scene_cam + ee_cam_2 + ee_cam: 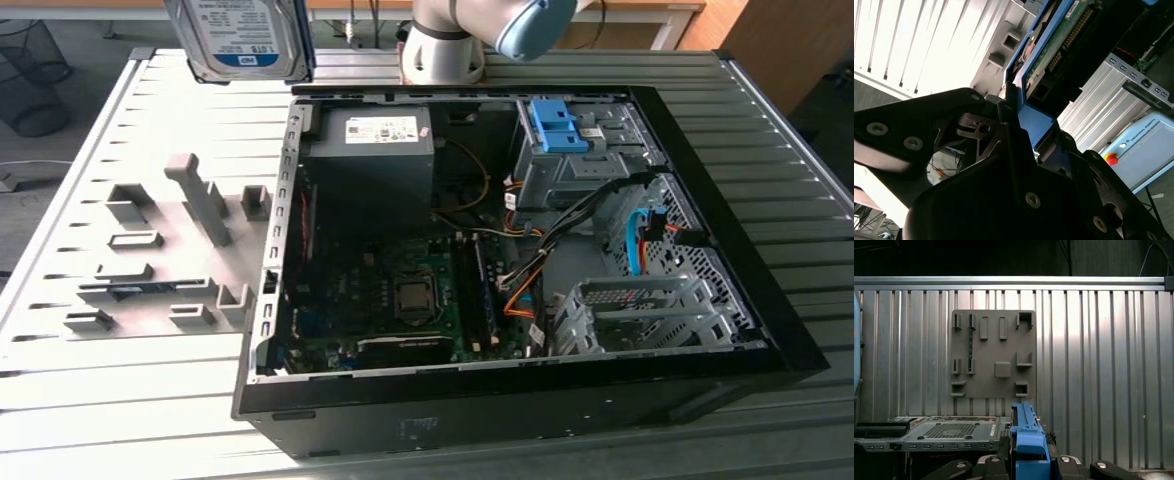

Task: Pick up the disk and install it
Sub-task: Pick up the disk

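The disk (243,38), silver-grey with a white-and-blue label, hangs in the air at the top of the exterior view, above the slatted table and toward the exterior view's left of the open computer case (747,335). In the second wrist view its green circuit-board underside (1054,55) and a blue rail run out from my gripper (1034,122), whose black fingers (1004,107) clamp the blue edge. The first wrist view has the same blue rail (1026,437) rising from the gripper (1026,465). The gripper is shut on the disk.
A grey fixture plate (160,260) with upright holders lies on the table beside the case, also in the first wrist view (994,355). Inside the case are a grey power supply (374,140), the motherboard (400,290) and a blue bracket (558,125) on a grey cage. The arm's base (447,45) stands behind.
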